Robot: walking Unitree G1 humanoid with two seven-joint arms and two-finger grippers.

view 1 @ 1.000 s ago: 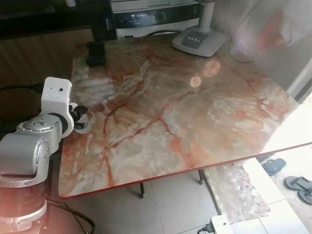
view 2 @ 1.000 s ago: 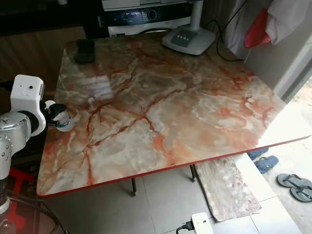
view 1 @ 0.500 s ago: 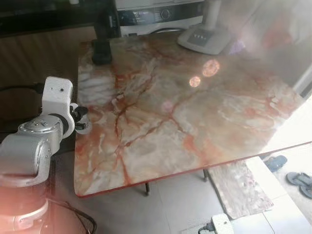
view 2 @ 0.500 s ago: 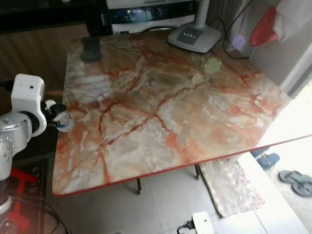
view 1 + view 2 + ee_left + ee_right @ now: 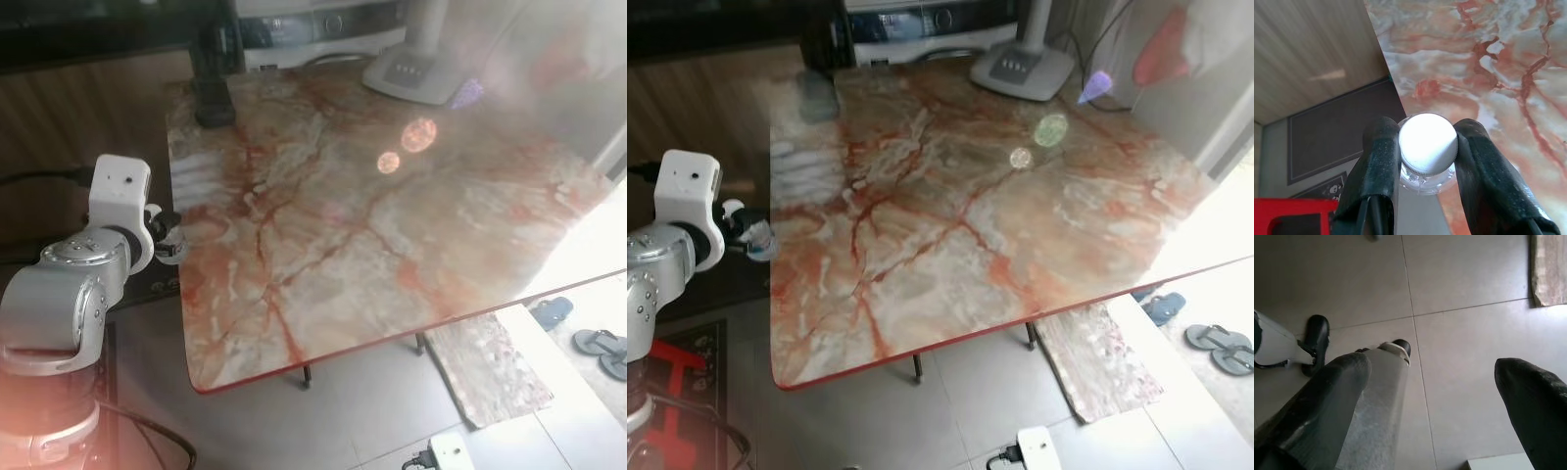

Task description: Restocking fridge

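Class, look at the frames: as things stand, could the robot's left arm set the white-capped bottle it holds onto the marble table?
Probably yes. The left gripper is shut on the bottle right beside the marble table, near its left edge, and that stretch of tabletop is bare. A short move inward should do it.

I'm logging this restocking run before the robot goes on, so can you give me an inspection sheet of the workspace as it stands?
Surface: marble-patterned table, top bare in the middle, glare spots.
Job's things: white-capped bottle, clear body, held at the table's left edge.
Clutter: fan base and dark object at the far edge.
Claws: left claw shut on the bottle; right claw open, hanging over the floor.
Cables: lead plugged in at the robot's white right wrist camera mount; black cable by the robot.
Surroundings: tiled floor, rug, sandals, appliance behind the table.
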